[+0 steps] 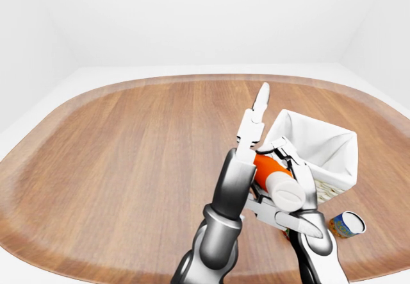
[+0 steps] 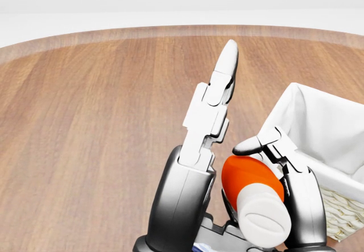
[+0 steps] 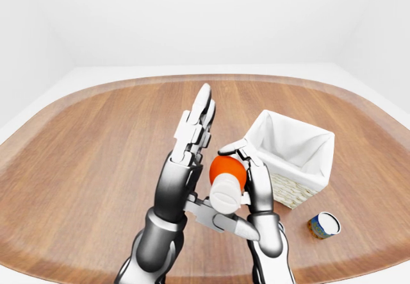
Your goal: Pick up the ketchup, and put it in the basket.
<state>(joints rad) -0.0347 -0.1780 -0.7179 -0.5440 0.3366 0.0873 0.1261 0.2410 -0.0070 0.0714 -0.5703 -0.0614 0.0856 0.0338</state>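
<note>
The ketchup (image 2: 250, 179) is an orange-red bottle with a white cap (image 2: 264, 220). It is held above the wooden table, cap pointing toward the camera. My right hand (image 2: 267, 149) is shut on it, its fingers curled over the bottle's top and right side. On the bottle's left, my left hand (image 2: 215, 98) is open, its fingers stretched straight up; its thumb (image 3: 224, 220) reaches under the cap. The basket (image 3: 311, 136), wicker with a white cloth lining, stands just right of both hands and looks empty inside.
A small tin can (image 3: 323, 225) with a blue and yellow label lies on the table to the lower right of the basket. The round wooden table (image 3: 96, 143) stretches wide to the left and top of the views, ringed by white floor.
</note>
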